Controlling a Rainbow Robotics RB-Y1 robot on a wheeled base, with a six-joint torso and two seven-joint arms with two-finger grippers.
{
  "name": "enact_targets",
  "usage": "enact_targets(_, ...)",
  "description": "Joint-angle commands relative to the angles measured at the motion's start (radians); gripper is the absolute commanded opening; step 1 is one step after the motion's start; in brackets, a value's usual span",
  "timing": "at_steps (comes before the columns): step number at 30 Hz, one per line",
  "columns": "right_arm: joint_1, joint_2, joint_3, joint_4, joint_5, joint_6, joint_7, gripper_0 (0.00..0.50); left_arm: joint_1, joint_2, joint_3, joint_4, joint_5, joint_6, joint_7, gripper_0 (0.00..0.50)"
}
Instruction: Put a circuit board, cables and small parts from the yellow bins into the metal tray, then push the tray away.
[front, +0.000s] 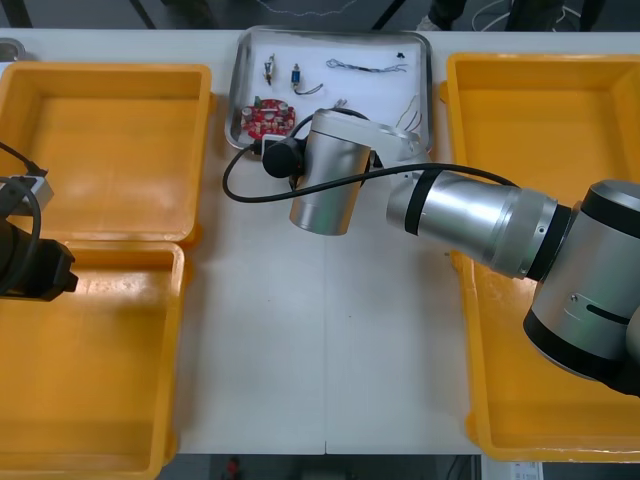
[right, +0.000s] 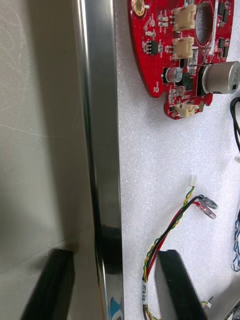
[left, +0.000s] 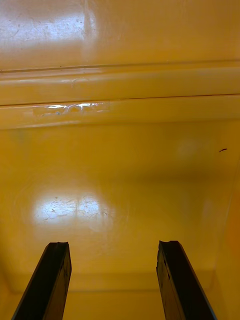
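1. Steel first: the shiny metal tray (front: 241, 90) sits at the far middle of the light bench (front: 320, 350), between the yellow plastic bins (front: 110, 150). It holds the round red circuit board (front: 264, 118), a twisted blue and white cable (front: 370, 68), a red and yellow cable (right: 170, 230) and small metal parts (front: 297, 77).
2. My right gripper (right: 114, 255) is at the tray's near rim, close to the board. Its fingers stand wide apart and grip nothing. One is inside over the white liner, the other outside over the bench, with the rim between them.
3. I judge the loading done and the push the step in hand.
4. To push well, I'd set the outer finger squarely against the rim and drive slowly and straight toward the far edge. The contact is near the tray's middle, but I'd still watch for swivelling. I'd also keep the inner finger off the red and yellow cable just beside it.
5. My left gripper (left: 112, 245) hangs open and empty over a left bin.
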Motion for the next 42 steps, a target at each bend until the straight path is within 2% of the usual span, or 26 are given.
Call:
enact_targets(1,-0.052,0.02,-0.062,-0.064,0.013,0.088,0.021,0.5,0.012,0.039,0.03,-0.013,0.006,0.006,-0.006,0.5)
enact_targets(8,-0.001,0.02,-0.156,-0.232,0.011,0.294,0.018,0.5,0.012,0.039,0.03,-0.013,0.006,0.006,-0.006,0.5)
enact_targets(14,0.117,0.02,-0.271,-0.484,0.011,0.535,0.013,0.5,0.012,0.039,0.03,-0.013,0.006,0.006,-0.006,0.5)
enact_targets(23,0.275,0.02,-0.426,-0.815,0.008,0.838,0.01,0.5,0.012,0.039,0.03,-0.013,0.006,0.006,-0.006,0.5)
enact_targets(29,0.381,0.02,-0.547,-1.009,-0.047,0.838,-0.001,0.5,0.012,0.039,0.03,-0.013,0.006,0.006,-0.006,0.5)
enact_targets(34,0.47,0.015,-0.657,-1.118,-0.105,0.838,-0.014,0.5,0.012,0.039,0.03,-0.013,0.006,0.006,-0.006,0.5)
enact_targets(42,0.619,-0.061,-0.746,-1.296,-0.119,0.838,-0.045,0.5,0.012,0.039,0.03,-0.013,0.006,0.006,-0.006,0.5)
